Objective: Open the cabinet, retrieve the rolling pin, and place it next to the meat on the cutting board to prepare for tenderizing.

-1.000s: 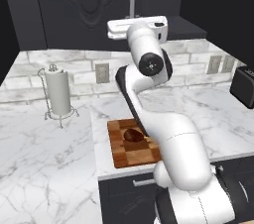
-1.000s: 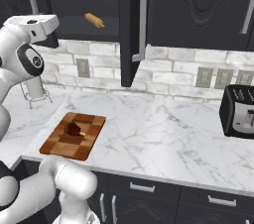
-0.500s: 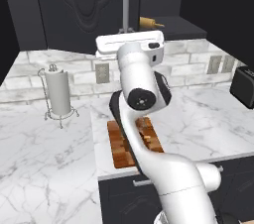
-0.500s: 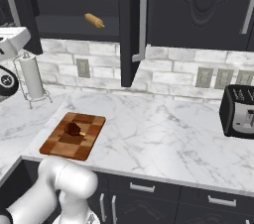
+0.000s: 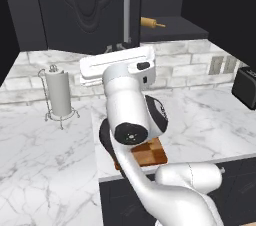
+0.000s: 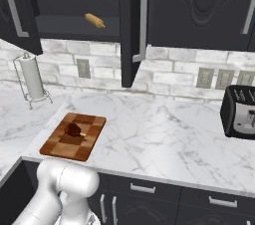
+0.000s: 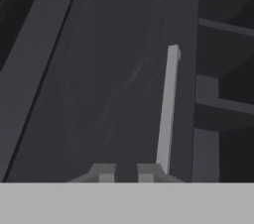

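The cabinet (image 6: 74,0) stands open, with both doors swung out. The rolling pin (image 6: 94,20) lies on its shelf, also seen as the rolling pin (image 5: 152,23) past the door edge. On the counter below is the cutting board (image 6: 74,136) with the meat (image 6: 73,129) on it; my arm (image 5: 130,115) covers most of the cutting board (image 5: 151,153). My gripper (image 7: 125,174) is partly open with nothing in it. It faces a dark carved door panel (image 7: 109,79), and the door's silver bar handle (image 7: 167,109) rises just right of the fingertips.
A paper towel holder (image 5: 59,92) stands at the back left of the marble counter (image 6: 164,139). A toaster (image 6: 241,112) sits at the right. The open right door (image 6: 132,25) juts out edge-on above the counter. Base drawers (image 6: 144,189) run below.
My arm has swung left, out of the right base view, and its elbow has come nearer the left camera. The doors, rolling pin and meat have stayed put.
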